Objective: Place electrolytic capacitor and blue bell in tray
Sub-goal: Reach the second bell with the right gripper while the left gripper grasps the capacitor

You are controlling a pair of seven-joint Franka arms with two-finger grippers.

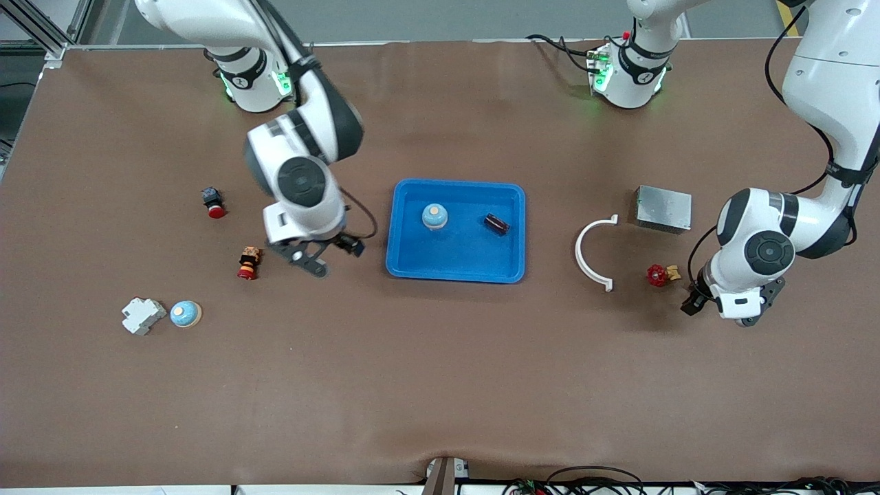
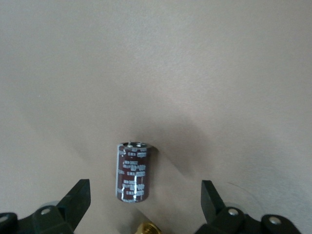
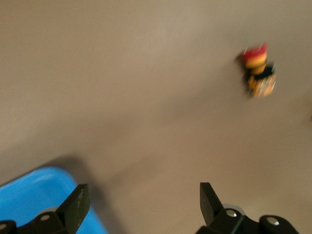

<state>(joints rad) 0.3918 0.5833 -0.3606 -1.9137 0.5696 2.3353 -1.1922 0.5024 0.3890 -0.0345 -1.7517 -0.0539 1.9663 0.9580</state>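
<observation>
The blue tray (image 1: 412,265) lies mid-table. In it are a blue bell (image 1: 434,216) and a dark capacitor (image 1: 496,223). A second blue bell (image 1: 185,313) sits on the table toward the right arm's end. My right gripper (image 1: 311,261) is open and empty, over the table beside the tray; the tray's corner (image 3: 34,197) shows by my right gripper (image 3: 142,200). My left gripper (image 1: 746,309) is open near the left arm's end. In the left wrist view my left gripper (image 2: 145,195) is over a second dark-brown capacitor (image 2: 132,168) on the table, apart from both fingers. That capacitor is hidden in the front view.
A grey metal box (image 1: 663,208), a white curved clamp (image 1: 595,253) and a red valve (image 1: 658,275) lie near the left arm. A red-and-yellow switch (image 1: 249,262), a red push button (image 1: 214,202) and a white breaker (image 1: 142,315) lie toward the right arm's end.
</observation>
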